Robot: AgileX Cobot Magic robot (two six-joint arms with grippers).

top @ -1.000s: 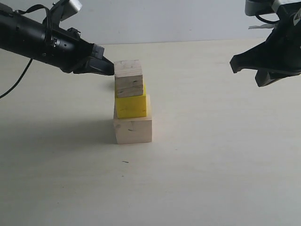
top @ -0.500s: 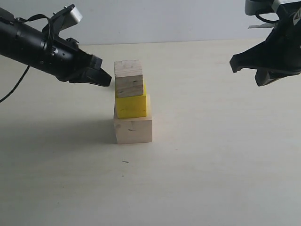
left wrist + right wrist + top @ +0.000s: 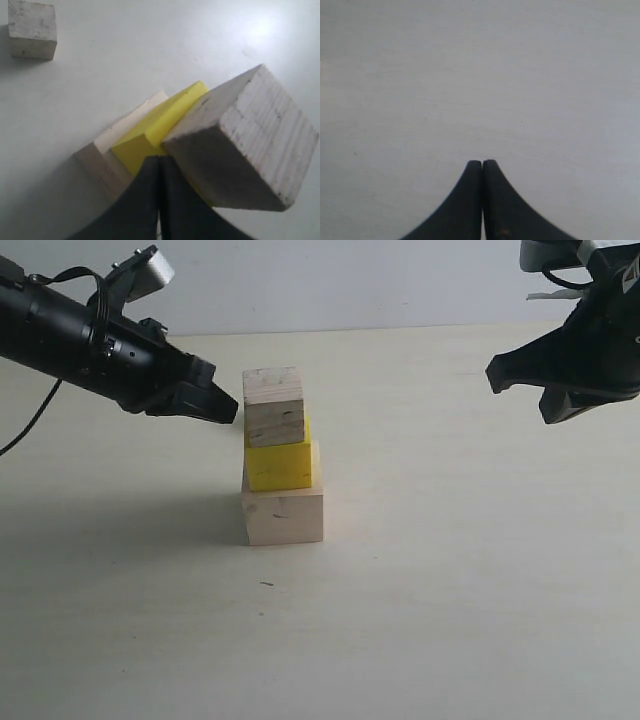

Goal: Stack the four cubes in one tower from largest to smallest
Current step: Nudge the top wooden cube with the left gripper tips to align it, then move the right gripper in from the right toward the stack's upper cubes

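Observation:
A three-cube tower stands mid-table: the big pale wood cube (image 3: 283,517) as base, the yellow cube (image 3: 281,466) on it, the grained wood cube (image 3: 275,407) on top, turned slightly askew. My left gripper (image 3: 229,410) is shut and empty, its tip just left of the grained cube and apart from it. In the left wrist view the gripper (image 3: 159,159) points at the yellow cube (image 3: 150,135) under the grained cube (image 3: 240,145). The smallest pale cube (image 3: 32,29) lies alone on the table beyond the tower; the exterior view does not show it. My right gripper (image 3: 497,374) hangs shut at the upper right, over bare table (image 3: 482,163).
The pale tabletop (image 3: 450,590) spreads around the tower. A small dark speck (image 3: 266,584) lies in front of the base cube. A black cable (image 3: 30,415) trails from the left arm at the left edge.
My left gripper has moved only a little beside the grained cube. The tower and right arm have stayed put.

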